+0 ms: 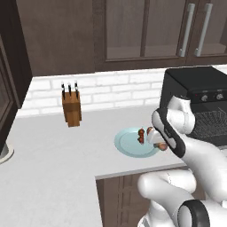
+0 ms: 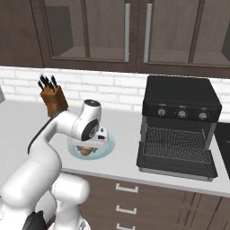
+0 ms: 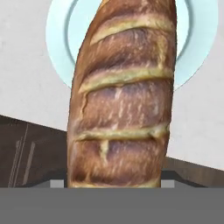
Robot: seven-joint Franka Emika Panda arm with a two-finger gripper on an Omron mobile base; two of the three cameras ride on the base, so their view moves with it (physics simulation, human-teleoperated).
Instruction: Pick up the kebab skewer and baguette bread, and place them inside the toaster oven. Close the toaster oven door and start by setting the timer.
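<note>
We are seeing the end effector [image 1: 156,141] half-closed on the baguette bread [image 3: 122,96], holding it over the pale blue plate [image 1: 126,144]; the kebab skewer [image 1: 141,135] is lying on that plate; the toaster oven [image 2: 179,126] is standing open, right along the worktop [image 1: 57,155].

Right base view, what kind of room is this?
A kitchen, it seems: a toaster oven with its door down and a knife block stand on a grey counter, under dark wall cabinets.
</note>
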